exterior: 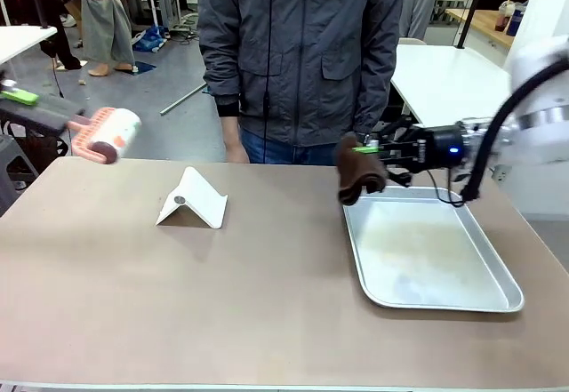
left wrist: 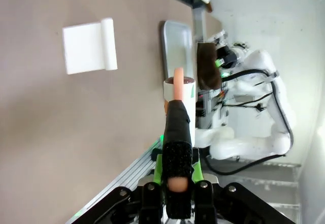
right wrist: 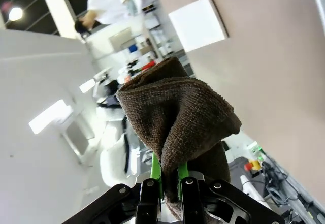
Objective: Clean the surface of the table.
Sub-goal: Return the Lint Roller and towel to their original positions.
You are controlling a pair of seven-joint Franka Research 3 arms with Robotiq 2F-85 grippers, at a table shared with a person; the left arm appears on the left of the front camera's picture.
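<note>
The tan table (exterior: pixel 267 303) stretches across the front view. Over its far left corner my left gripper (exterior: pixel 20 97) is shut on the black handle of a lint roller (exterior: pixel 111 134), whose white drum hangs in the air above the table. The left wrist view has that gripper (left wrist: pixel 175 183) clamped on the handle, the lint roller (left wrist: pixel 180 89) pointing away over the table (left wrist: pixel 76 132). My right gripper (exterior: pixel 373 149) is shut on a brown cloth (exterior: pixel 358 172) that droops over the far left corner of the tray. In the right wrist view the cloth (right wrist: pixel 177 112) bunches above the gripper (right wrist: pixel 169 176).
A silver tray (exterior: pixel 427 254) lies on the right half of the table. A white folded stand (exterior: pixel 193 199) sits left of centre. A person in a grey jacket (exterior: pixel 298 54) stands at the far edge, hands down.
</note>
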